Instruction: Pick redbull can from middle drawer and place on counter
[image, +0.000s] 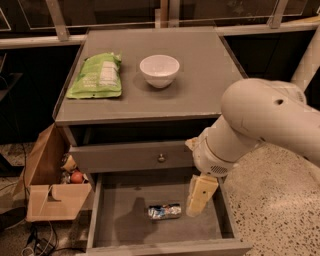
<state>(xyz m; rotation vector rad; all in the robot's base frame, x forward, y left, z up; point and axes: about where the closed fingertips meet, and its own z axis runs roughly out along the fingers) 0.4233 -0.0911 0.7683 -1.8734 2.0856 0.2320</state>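
1. One small redbull can (164, 211) lies on its side on the floor of the open middle drawer (125, 222), about in the middle between left and right, and a little toward the near edge.
2. The gripper (196, 207) hangs inside the drawer opening, just to the right of the can and pointing down. It is near the can, but I do not see it touching. Whether the claw is spread or pressed together I cannot tell from where I stand.
3. The step in hand, as I judge it, is the reach for the can; nothing is grasped yet.
4. To do it well, the gripper should go a little to the left until it stands over the middle of the can. Then it should turn so that it closes across the narrow body, not along the length.
5. A lying can rolls easily, so I would come down straight and slowly and not push it from the side.
6. The closed drawer front (125, 157) with the knob is just on the far side, so the lift should go up with care.
7. The counter (200, 75) holds a white bowl (159, 70) and a green snack bag (96, 76) on its left and middle. The right part looks the better place for the can.
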